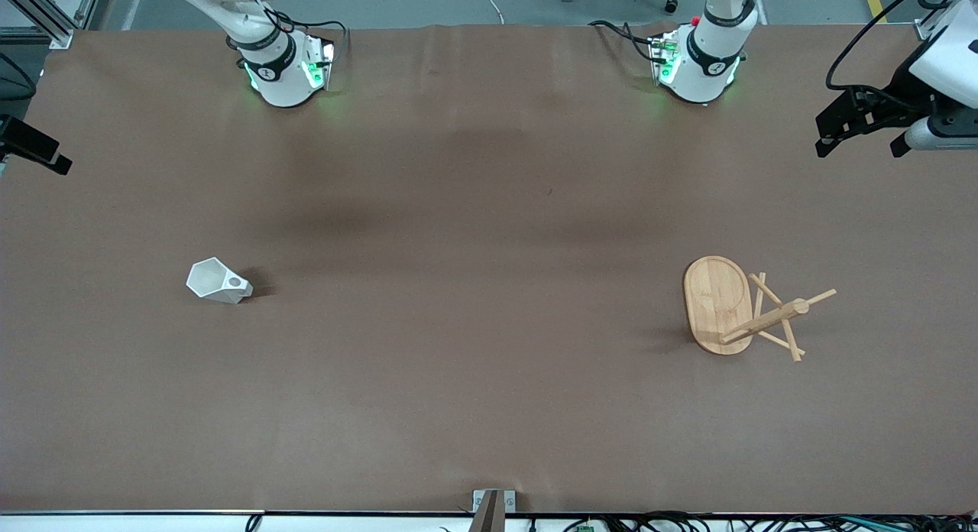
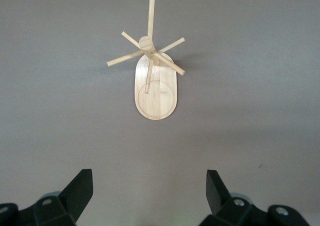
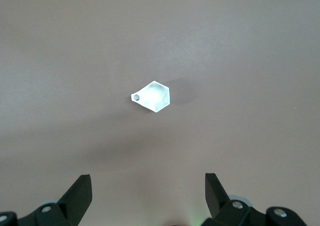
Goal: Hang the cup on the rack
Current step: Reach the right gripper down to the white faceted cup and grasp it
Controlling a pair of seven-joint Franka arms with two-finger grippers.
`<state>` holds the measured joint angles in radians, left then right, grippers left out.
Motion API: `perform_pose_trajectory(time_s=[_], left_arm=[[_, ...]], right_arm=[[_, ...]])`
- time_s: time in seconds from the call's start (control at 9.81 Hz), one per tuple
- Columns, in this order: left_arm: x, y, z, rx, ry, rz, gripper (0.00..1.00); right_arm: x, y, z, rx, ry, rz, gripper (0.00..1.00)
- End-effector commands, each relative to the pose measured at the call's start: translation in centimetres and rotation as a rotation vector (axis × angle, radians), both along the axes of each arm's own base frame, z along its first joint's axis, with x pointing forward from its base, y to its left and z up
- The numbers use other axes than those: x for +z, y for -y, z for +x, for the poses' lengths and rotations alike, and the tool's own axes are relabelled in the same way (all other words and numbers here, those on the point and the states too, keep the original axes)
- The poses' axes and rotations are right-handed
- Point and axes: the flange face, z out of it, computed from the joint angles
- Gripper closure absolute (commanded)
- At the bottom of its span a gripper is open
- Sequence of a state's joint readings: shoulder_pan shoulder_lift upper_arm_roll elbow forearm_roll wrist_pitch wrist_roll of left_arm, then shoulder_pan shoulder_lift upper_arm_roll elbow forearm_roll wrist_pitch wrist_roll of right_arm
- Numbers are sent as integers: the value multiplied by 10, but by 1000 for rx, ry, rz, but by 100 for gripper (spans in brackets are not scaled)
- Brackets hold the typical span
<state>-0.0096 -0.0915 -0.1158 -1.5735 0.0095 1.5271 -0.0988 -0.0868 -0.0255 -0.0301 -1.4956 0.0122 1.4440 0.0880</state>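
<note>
Bare brown table (image 1: 489,410), rack at the left arm's end, cup at the right arm's end, both grippers raised and released.

The table is covered in brown paper and spans nearly the whole front view, with grey floor and cables along its edges; nothing lies between the two task things, which are well apart. The rack (image 1: 733,306) stands upright in the front view, oval base flat on the table and post pointing up; the left wrist view shows its pegs fanned out. The cup (image 1: 218,280) sits alone; the front and right wrist views show the hole in its handle. The left gripper (image 2: 150,196) hangs spread wide, grasping nothing. The right gripper (image 3: 149,196) likewise, above the cup.
</note>
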Motion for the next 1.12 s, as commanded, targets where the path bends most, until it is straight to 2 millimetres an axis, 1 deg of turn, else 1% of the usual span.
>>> perform_pose_trajectory(time_s=[0.0,0.31,0.82,0.92,1.02], left_arm=[[-13,-1,-3,9,-42,-7,0],[-16,-4,-1,-9,-46,-5,0],[-20,-2,1,-12,-57,-4,0],[-21,-2,1,-12,-59,-4,0],[-24,-2,3,-12,-63,-5,0]], right_arm=[[4,1,-5,1,-2,-18,0],[4,0,-4,-7,0,-14,0],[4,4,-4,2,4,-18,0],[0,6,-2,-3,5,-10,0],[-13,9,2,-6,-8,-8,0]])
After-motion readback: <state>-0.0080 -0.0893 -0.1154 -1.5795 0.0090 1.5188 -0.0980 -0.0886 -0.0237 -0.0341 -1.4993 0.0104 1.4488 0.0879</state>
